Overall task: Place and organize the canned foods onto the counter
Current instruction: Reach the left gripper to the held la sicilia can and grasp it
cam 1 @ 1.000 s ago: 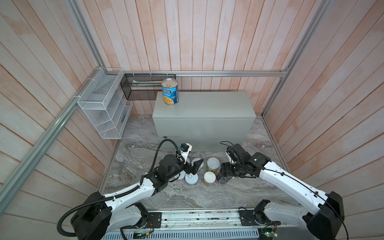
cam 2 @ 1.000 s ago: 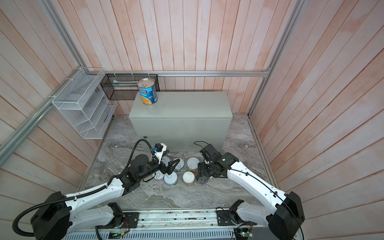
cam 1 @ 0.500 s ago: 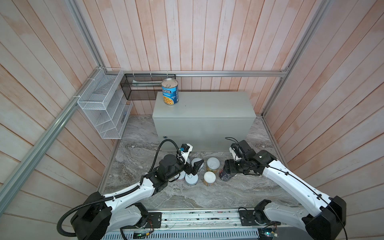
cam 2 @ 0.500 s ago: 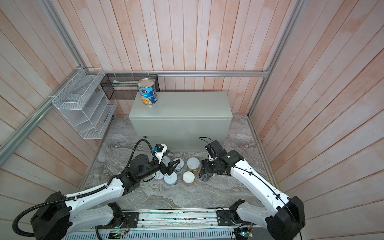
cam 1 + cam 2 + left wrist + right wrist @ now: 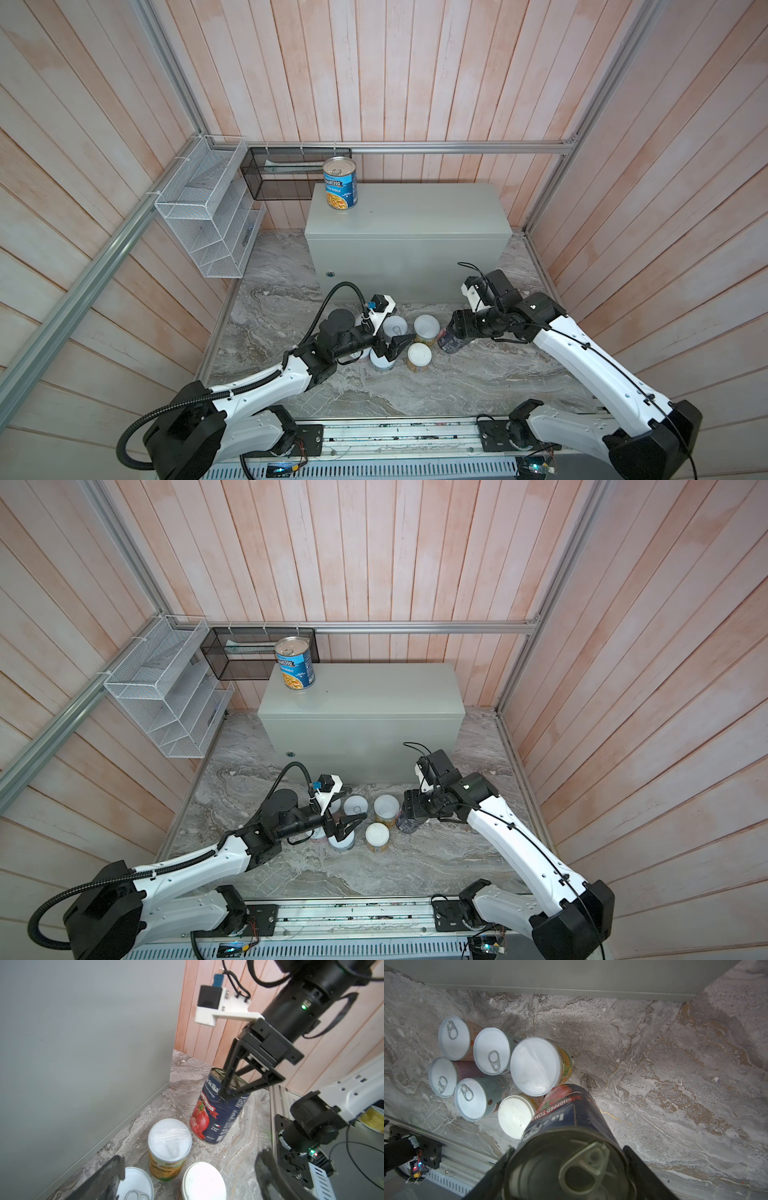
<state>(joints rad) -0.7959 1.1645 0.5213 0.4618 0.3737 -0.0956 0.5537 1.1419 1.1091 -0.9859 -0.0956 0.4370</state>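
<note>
My right gripper (image 5: 453, 337) (image 5: 569, 1169) is shut on the navy tomato can (image 5: 449, 343) (image 5: 220, 1109), one finger on each side of its top rim. The can leans, its lower edge clear of the marble floor. Beside it stand two yellow-green white-lidded cans (image 5: 426, 328) (image 5: 536, 1066) (image 5: 516, 1115) and several short pull-tab cans (image 5: 470, 1098). My left gripper (image 5: 399, 343) (image 5: 187, 1176) hangs open over that cluster, holding nothing. A light blue can (image 5: 340, 185) (image 5: 295, 665) stands upright on the counter (image 5: 415, 216) at its back left corner.
A white wire basket (image 5: 208, 224) hangs on the left wall and a black mesh basket (image 5: 282, 178) on the back wall behind the counter. The aluminium base rail (image 5: 395, 432) runs along the front edge. Wooden walls close in on three sides.
My right wrist has risen with the tomato can gripped, and the can now leans. The left arm has moved a little to the right and to the front; the other cans have stayed put.
</note>
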